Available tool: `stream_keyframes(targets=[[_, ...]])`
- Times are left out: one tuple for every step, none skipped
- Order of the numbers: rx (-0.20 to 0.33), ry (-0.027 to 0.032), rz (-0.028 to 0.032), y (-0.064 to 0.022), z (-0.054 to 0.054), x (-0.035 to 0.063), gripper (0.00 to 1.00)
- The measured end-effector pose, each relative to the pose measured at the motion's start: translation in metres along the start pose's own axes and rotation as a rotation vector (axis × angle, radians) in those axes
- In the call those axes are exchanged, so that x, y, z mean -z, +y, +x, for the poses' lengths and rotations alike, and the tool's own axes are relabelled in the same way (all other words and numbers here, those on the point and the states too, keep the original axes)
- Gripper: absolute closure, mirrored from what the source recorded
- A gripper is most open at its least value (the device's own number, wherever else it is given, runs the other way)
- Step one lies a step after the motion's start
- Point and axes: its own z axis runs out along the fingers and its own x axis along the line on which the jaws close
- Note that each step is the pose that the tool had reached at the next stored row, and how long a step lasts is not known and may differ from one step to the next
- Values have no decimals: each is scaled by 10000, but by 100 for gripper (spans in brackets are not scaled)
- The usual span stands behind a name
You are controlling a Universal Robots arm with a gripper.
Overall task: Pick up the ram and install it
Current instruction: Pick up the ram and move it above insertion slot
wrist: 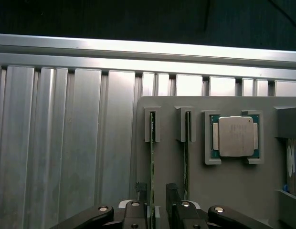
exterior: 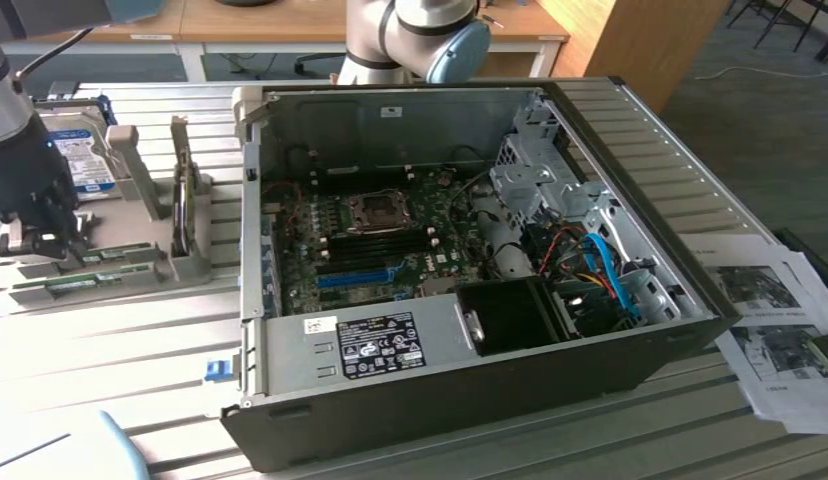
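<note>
The ram [wrist: 152, 157] stands on edge in a slot of the grey holder [wrist: 224, 191], seen edge-on as a thin green strip. My gripper [wrist: 156, 191] is low over it, open, with one finger on each side of the stick and a small gap on one side. A second green stick [wrist: 186, 157] stands in the neighbouring slot. In the exterior view the gripper [exterior: 43, 245] is down at the holder [exterior: 134, 270] at the left, beside the open computer case [exterior: 614, 360]. The black memory slots [exterior: 374, 243] lie on the motherboard inside the case.
A square silver processor chip [wrist: 233, 136] lies in its pocket on the holder. A hard drive [exterior: 91, 165] stands upright at the holder's back. A blue long slot [exterior: 354, 277] sits below the black ones. Papers [exterior: 774, 320] lie at the exterior view's right.
</note>
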Motion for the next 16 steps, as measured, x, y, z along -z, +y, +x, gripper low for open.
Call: stream_keyframes(targets=[[0, -1, 1, 0, 0, 0, 71], [1, 0, 1, 0, 0, 0, 71], [1, -1, 2, 0, 1, -3, 71], [1, -2, 4, 0, 1, -10, 71], [1, -1, 1, 0, 1, -17, 71], [1, 0, 0, -1, 1, -25, 71], [1, 0, 0, -1, 1, -36, 71], [1, 0, 1, -2, 1, -47, 71], [2, 0, 1, -2, 1, -57, 71], [1, -1, 1, -3, 1, -67, 71], [1, 0, 0, -3, 2, -76, 71], [1, 0, 1, -3, 2, -86, 71], [1, 0, 1, -4, 2, -95, 71], [1, 0, 1, -4, 2, -105, 71], [1, 0, 0, -4, 2, -114, 71], [1, 1, 1, -5, 2, -123, 71]])
